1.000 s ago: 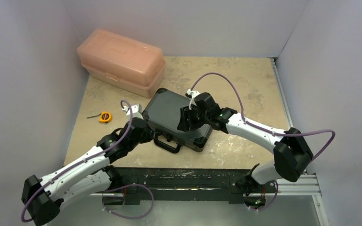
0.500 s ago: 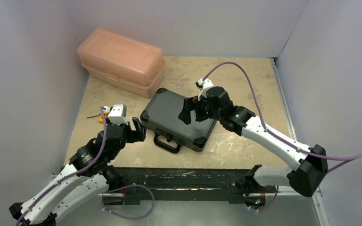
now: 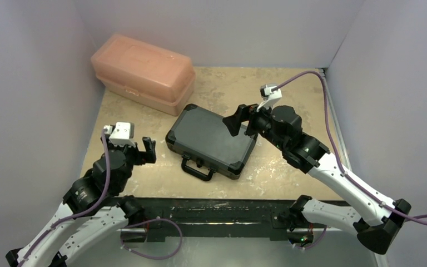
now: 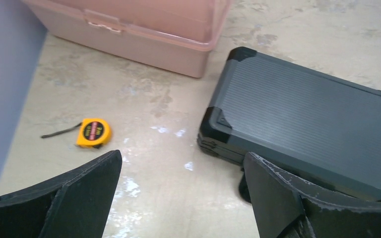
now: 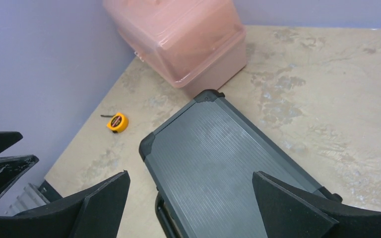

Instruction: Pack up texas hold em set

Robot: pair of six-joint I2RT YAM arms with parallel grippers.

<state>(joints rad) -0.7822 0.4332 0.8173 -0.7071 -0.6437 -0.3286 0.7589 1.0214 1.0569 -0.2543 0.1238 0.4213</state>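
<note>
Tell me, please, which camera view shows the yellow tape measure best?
Left wrist view: the tape measure lies close and unobstructed. The right wrist view shows it small; in the top view the left arm hides it.

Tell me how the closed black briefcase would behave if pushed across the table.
The black briefcase looks rigid and hard-cornered, so it probably slides as one piece. Lying flat and low, it seems unlikely to tip. Its ribbed lid may resist slipping.

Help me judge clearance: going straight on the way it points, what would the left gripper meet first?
Probably the pink box at the back; the left gripper looks nearly level. Depth is unclear.
</note>
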